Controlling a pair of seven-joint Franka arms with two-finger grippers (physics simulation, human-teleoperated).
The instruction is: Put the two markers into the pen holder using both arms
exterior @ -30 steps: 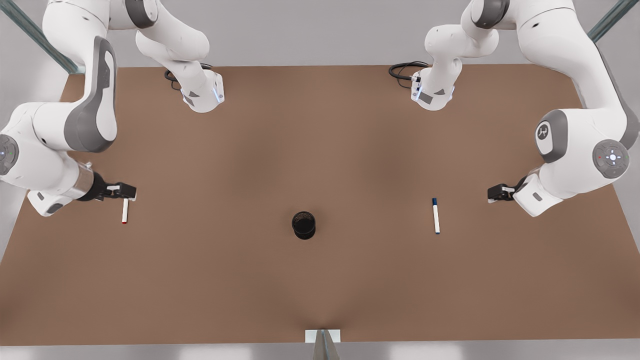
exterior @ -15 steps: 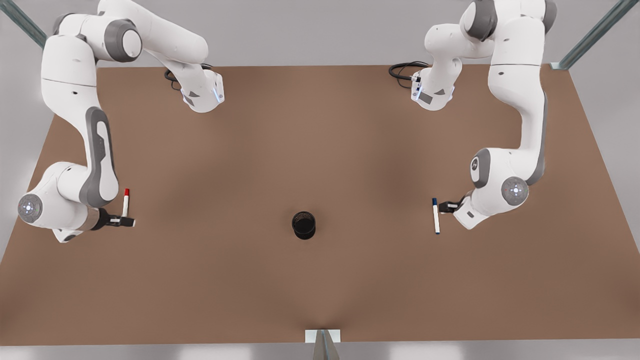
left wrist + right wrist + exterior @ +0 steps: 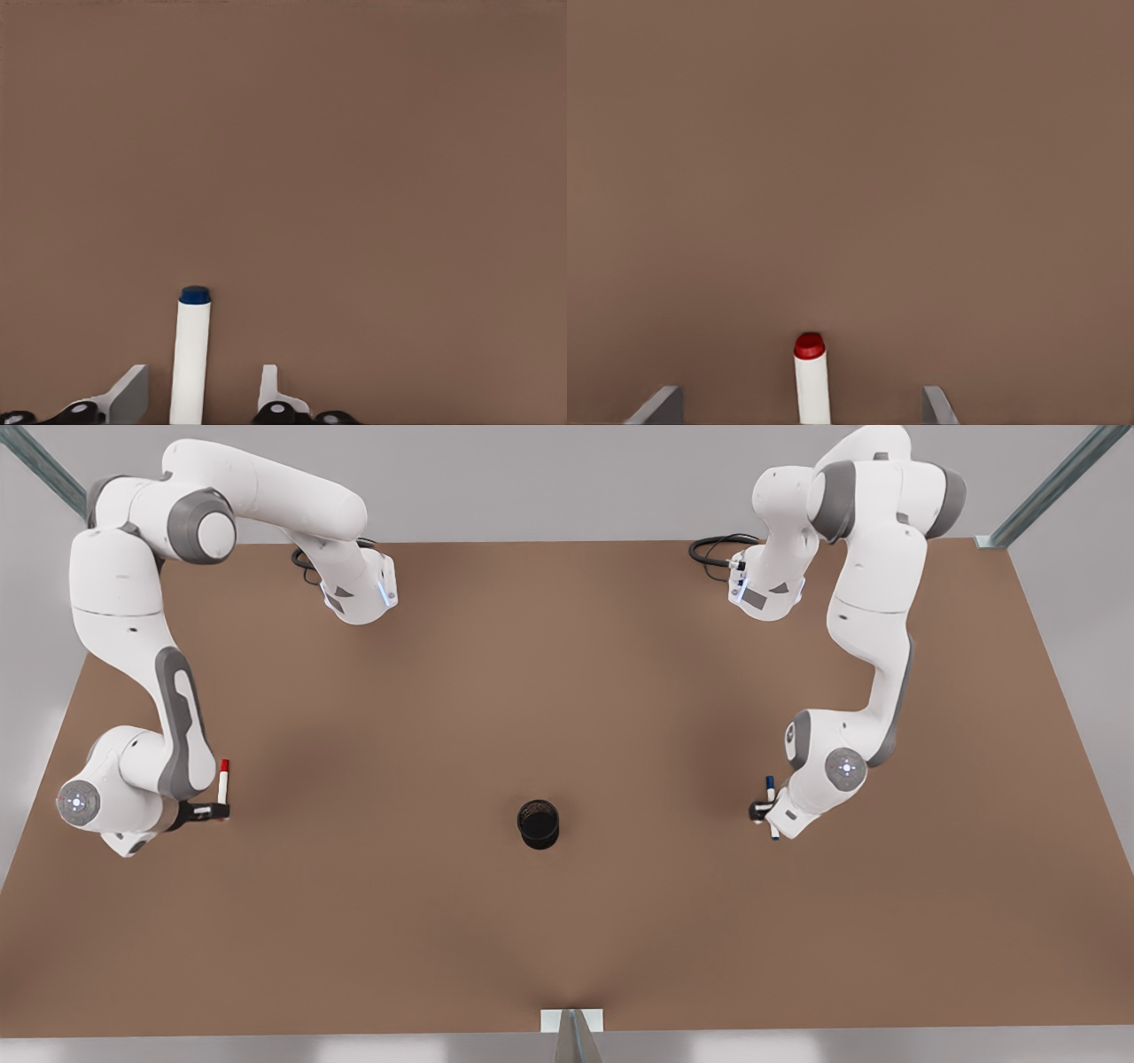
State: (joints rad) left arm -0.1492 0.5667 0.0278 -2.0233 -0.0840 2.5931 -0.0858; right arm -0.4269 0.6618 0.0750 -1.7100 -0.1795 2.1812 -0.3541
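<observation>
Two markers, one pen holder and two arms share one brown desk (image 3: 567,691). The red marker (image 3: 222,783) lies flat near the front view's left edge of the desk, red cap toward the far side. The blue marker (image 3: 771,793) lies flat toward the front view's right, blue cap also toward the far side, its body partly hidden by the arm over it. The pen holder (image 3: 538,824), a single black cup, stands upright between them, nearer the near edge and well apart from both markers.

The right gripper (image 3: 215,811) is over the near end of the red marker; in its wrist view the red marker (image 3: 811,379) lies between two fingers (image 3: 658,406) spread wide, with desk showing on both sides of it. The left gripper (image 3: 760,811) is over the blue marker; in its wrist view the blue marker (image 3: 190,354) sits between spread fingers (image 3: 127,396), closer to one finger, and touches neither.

The desk is a plain, matte brown. Two arm bases with coiled black cables (image 3: 716,547) sit along its far edge. Beyond it are grey walls, with metal struts (image 3: 1054,485) at the far corners.
</observation>
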